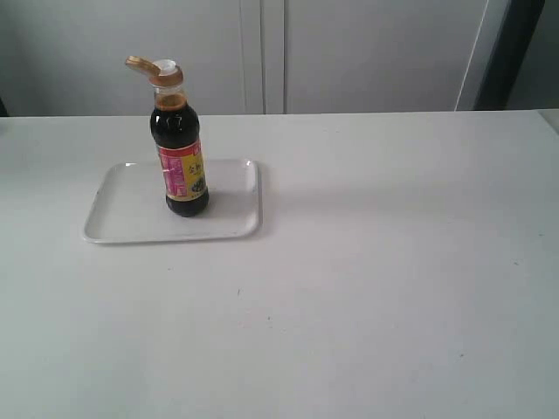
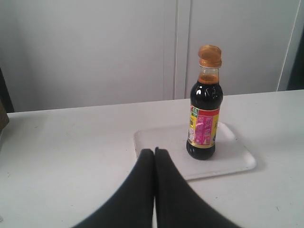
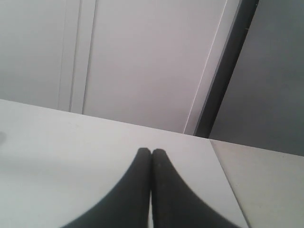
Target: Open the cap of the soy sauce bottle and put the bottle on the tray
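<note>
Since the tray [image 1: 122, 229] lies on the left half of the table [image 1: 393, 288], that side holds everything that matters. The soy sauce bottle [image 1: 181, 148] stands upright on the tray, right of its middle and toward the far rim, so it looks settled where the task wants it. Its cap [image 1: 155, 69] is flipped open, the hinged lid tipped out to the left and the white spout bared; both parts of the task look done. Bare tray remains left of the bottle, less to the right, and the rim would check a slide. The left gripper [image 2: 154, 151] hovers nearer than the tray, fingers pressed together on nothing, apart from the bottle. Rightward the table runs bare to its far and right edges, with wide room for any withdrawal. The right gripper [image 3: 151, 152] is likewise clenched and empty, over bare table.
</note>
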`<action>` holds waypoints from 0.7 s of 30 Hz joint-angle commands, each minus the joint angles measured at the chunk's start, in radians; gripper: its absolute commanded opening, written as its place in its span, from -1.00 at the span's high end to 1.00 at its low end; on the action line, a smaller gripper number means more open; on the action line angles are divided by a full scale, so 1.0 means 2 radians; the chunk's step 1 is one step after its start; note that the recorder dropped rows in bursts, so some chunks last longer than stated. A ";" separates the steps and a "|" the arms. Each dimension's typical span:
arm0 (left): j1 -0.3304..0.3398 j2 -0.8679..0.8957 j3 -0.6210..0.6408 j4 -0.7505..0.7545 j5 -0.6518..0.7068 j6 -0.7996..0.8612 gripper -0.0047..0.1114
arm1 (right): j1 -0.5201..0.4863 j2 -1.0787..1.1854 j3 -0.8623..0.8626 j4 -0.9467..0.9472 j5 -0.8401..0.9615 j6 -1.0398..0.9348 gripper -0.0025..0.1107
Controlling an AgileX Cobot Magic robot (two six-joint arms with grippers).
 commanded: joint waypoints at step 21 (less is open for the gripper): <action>0.000 -0.005 0.025 -0.010 0.007 0.039 0.92 | 0.000 -0.002 0.003 0.001 -0.007 0.002 0.96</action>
